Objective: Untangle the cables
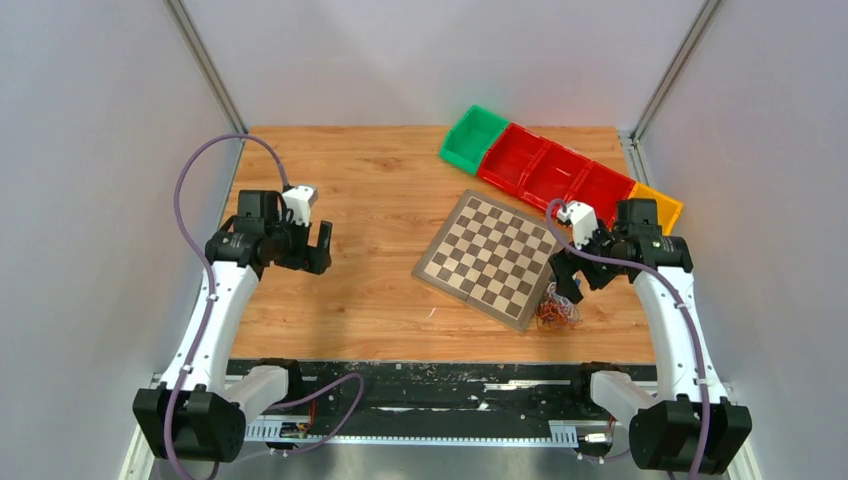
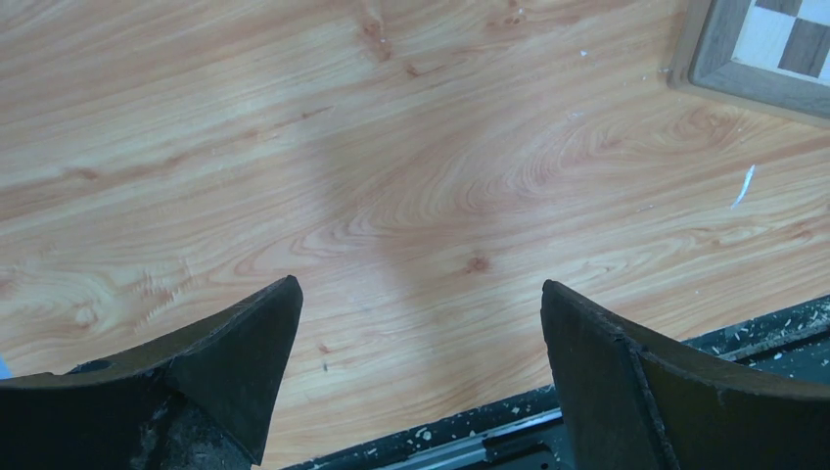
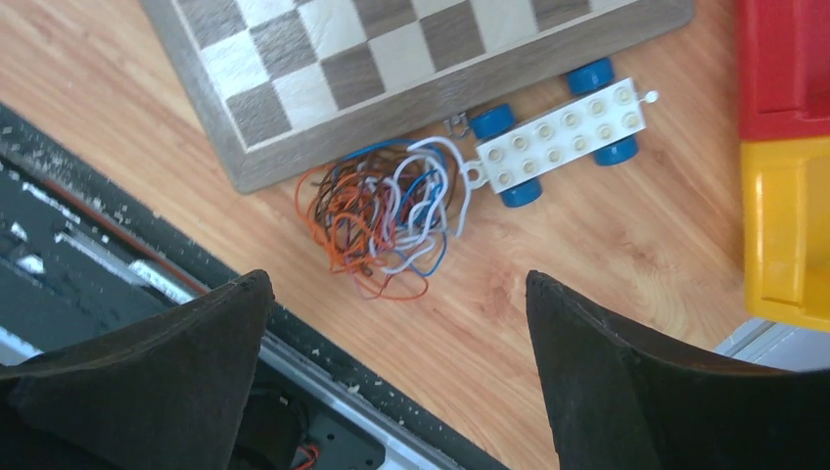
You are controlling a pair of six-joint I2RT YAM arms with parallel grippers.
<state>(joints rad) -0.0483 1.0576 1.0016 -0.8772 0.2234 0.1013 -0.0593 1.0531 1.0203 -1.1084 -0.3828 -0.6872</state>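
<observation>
Black arm bases (image 1: 190,420) sit nearest, seen from above; the cables (image 1: 557,311) lie at the chessboard (image 1: 490,258) corner, under the right gripper (image 1: 566,285). Left wrist: the left gripper (image 2: 419,284) is spread wide over the wooden table (image 2: 391,147). Right wrist: fingers apart above the tangle, just beside a white wheeled brick (image 3: 560,135) and near a yellow bin (image 3: 783,225).
</observation>
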